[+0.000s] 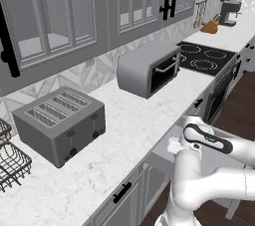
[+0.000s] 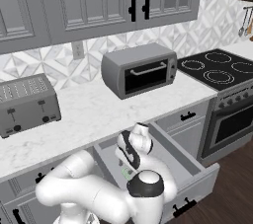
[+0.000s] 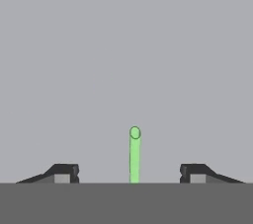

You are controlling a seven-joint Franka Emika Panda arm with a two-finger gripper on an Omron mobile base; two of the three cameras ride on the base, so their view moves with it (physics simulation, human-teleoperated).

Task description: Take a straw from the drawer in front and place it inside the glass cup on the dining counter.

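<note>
You see a grey four-slot toaster [image 1: 60, 124] at the left of the white marble tabletop [image 1: 132, 120], and a grey toaster oven [image 1: 148, 67] near the middle. A black cooktop [image 1: 206, 58] lies at the upper right, a wire rack [image 1: 10, 160] at the left edge, and grey wall cabinets [image 2: 99, 1] above.

1 straw [image 3: 134, 156], 1 open drawer [image 2: 195, 168], 1 toaster [image 1: 61, 124], 1 toaster oven [image 2: 140, 70], 1 stovetop [image 2: 217, 69].

The straw [image 3: 134, 156] looks like smooth light-green plastic. The drawer [image 2: 190, 166] has a matt grey painted inside. The counter [image 1: 144, 113] is polished white marble-look stone; the toaster [image 1: 60, 123] is brushed grey metal.
</note>
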